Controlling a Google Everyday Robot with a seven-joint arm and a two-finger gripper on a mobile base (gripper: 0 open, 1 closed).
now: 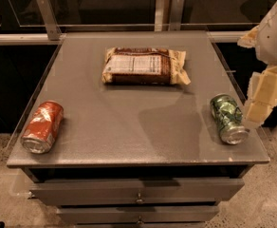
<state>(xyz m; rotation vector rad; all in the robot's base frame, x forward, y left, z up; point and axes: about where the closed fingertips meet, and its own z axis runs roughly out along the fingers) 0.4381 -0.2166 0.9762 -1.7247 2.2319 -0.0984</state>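
My gripper (261,102) hangs at the right edge of the view, just beyond the right side of the grey tabletop (129,127), with the white arm above it. Nearest to it is a green can (227,118) lying on its side at the table's right edge, a short way to the gripper's left and not touched by it. A brown and cream snack bag (145,66) lies flat towards the back middle. A red can (42,126) lies on its side near the front left corner.
The tabletop tops a cabinet whose drawers (138,191) stick out slightly below the front edge. A dark glass wall with metal brackets (47,15) runs behind the table. Speckled floor shows on both sides.
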